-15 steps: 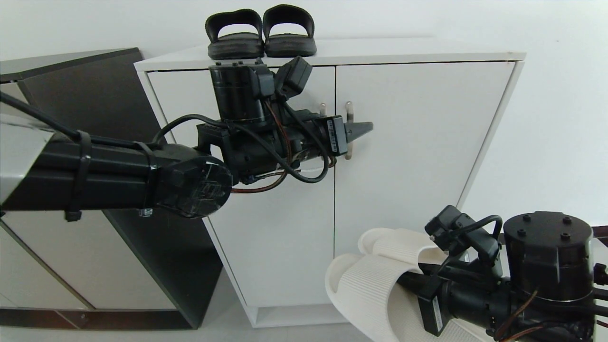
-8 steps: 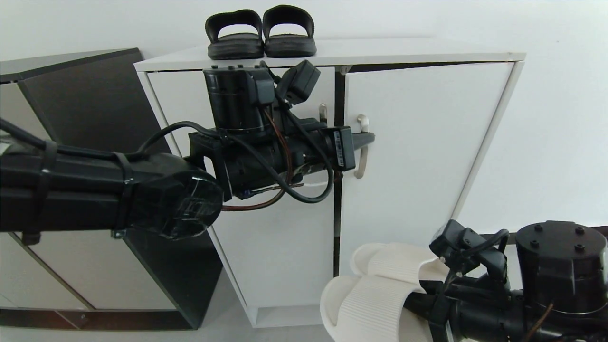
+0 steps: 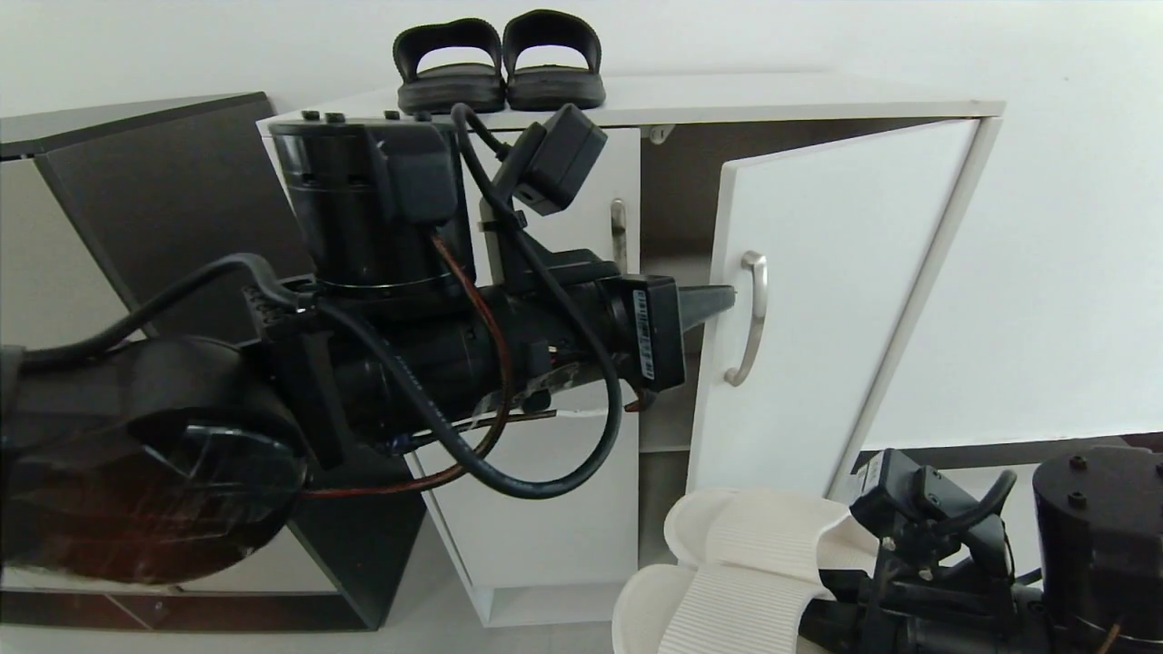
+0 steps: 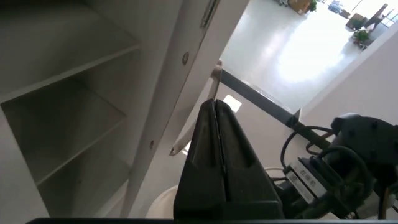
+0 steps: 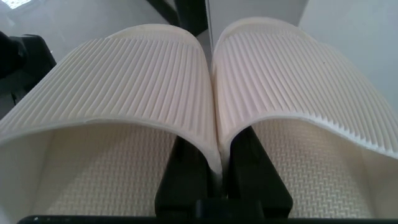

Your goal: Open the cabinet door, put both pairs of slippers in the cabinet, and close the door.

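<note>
**Door only half open, white pair parked right under its edge**

Starting at the left gripper (image 3: 722, 298): pressed flat together with nothing in between, tip right at the inner side of the door handle (image 3: 752, 313). Looks like hooking rather than pinching. Same story from the left wrist, closed fingers (image 4: 199, 162) aimed at that handle.

Over to the right gripper (image 5: 214, 165): clamped on the white slippers (image 3: 740, 563), squeezing the two inner strap walls together, toes pointing leftward. Low down, just beneath the free edge of the door (image 3: 836, 272).

Hinged on the robot's right and swung out only partway, so standing between that load and the shelves (image 4: 68, 62). Dark opening (image 3: 677, 209) up and to the robot's left of the white pair.

Probably needs more swing before going in, otherwise risks clipping the door edge. Long axis lined up mostly left to right, so a twist needed, plus up and leftward.

Black slippers (image 3: 500, 59) sitting on the cabinet top (image 3: 800, 91), nearer the left arm.
</note>
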You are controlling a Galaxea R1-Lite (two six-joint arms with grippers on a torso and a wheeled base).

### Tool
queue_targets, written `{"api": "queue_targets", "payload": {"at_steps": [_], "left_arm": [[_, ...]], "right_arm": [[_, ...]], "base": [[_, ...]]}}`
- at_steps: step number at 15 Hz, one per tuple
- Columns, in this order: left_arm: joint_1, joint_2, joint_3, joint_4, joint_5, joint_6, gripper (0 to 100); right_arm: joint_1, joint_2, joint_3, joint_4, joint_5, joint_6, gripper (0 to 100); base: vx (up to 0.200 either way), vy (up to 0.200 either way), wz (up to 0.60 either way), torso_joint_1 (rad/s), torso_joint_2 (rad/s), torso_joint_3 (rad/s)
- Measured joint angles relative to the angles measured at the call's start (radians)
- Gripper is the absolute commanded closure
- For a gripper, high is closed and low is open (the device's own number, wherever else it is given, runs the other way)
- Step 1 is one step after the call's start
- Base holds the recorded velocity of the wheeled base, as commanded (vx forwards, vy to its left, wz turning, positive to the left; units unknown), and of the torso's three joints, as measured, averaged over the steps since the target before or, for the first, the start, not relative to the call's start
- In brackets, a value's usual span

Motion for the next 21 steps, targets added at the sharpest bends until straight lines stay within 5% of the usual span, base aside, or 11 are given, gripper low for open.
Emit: {"api": "queue_targets", "payload": {"at_steps": [5, 13, 16, 21], "left_arm": [[0.067, -0.035, 0.02, -0.002, -0.005, -0.002, 100], [0.075, 0.161, -0.228, 0.005, 0.002, -0.012, 100], [0.05, 0.176, -0.234, 0.006, 0.011, -0.009, 100], [-0.104, 0.168, -0.225, 0.003, 0.055, 0.002, 100]], "right_arm": [[0.066, -0.025, -0.01, 0.127, -0.023, 0.0, 100], [0.1, -0.05, -0.049, 0.188, -0.063, 0.002, 100], [0.106, -0.053, -0.047, 0.188, -0.064, 0.002, 100], [0.223, -0.099, 0.0, 0.195, -0.062, 0.001, 100]], "base": [[0.0, 0.0, 0.0, 0.0, 0.0, 0.0], [-0.025, 0.0, 0.0, 0.0, 0.0, 0.001], [-0.2, 0.0, 0.0, 0.005, 0.0, -0.001], [-0.2, 0.0, 0.0, 0.002, 0.0, 0.005]]}}
